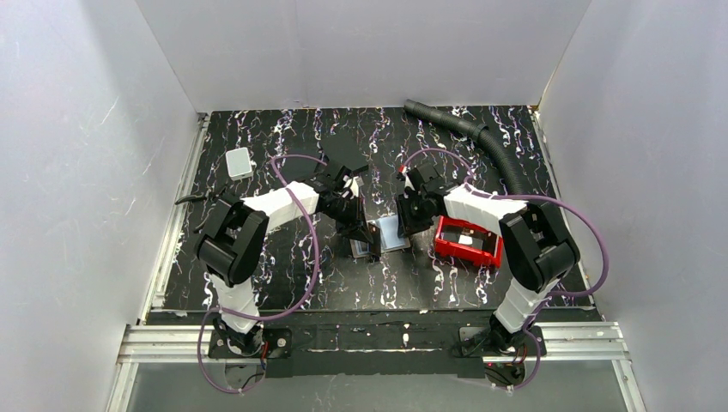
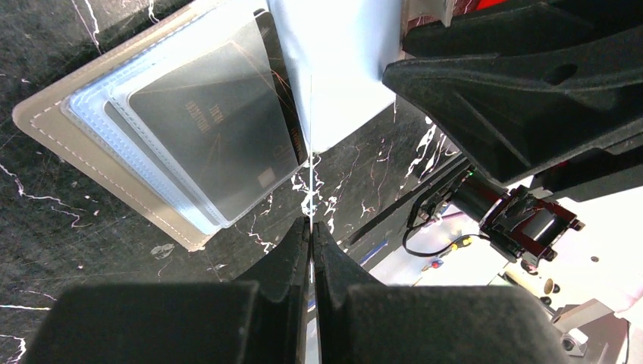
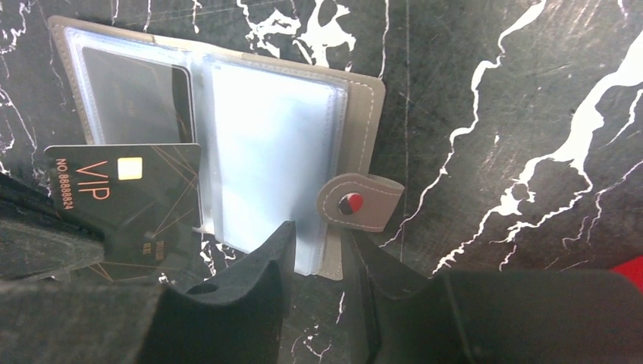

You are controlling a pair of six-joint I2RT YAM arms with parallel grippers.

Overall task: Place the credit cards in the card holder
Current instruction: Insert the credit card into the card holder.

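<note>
The card holder (image 1: 392,233) lies open on the table, taupe cover with clear sleeves (image 3: 273,144) and a snap tab (image 3: 356,202). One dark credit card (image 3: 136,102) sits inside its left sleeve, also in the left wrist view (image 2: 212,129). My left gripper (image 1: 367,233) (image 2: 312,225) is shut on a second dark credit card marked VIP (image 3: 125,201), seen edge-on (image 2: 311,152), at the holder's left half. My right gripper (image 1: 405,226) (image 3: 315,235) has its jaws narrowly apart over the holder's near edge beside the tab; nothing is pinched between them.
A red tray (image 1: 468,243) with something dark in it stands just right of the right gripper. A small white box (image 1: 239,162) lies at the back left. A black ribbed hose (image 1: 481,137) runs along the back right. White walls enclose the table.
</note>
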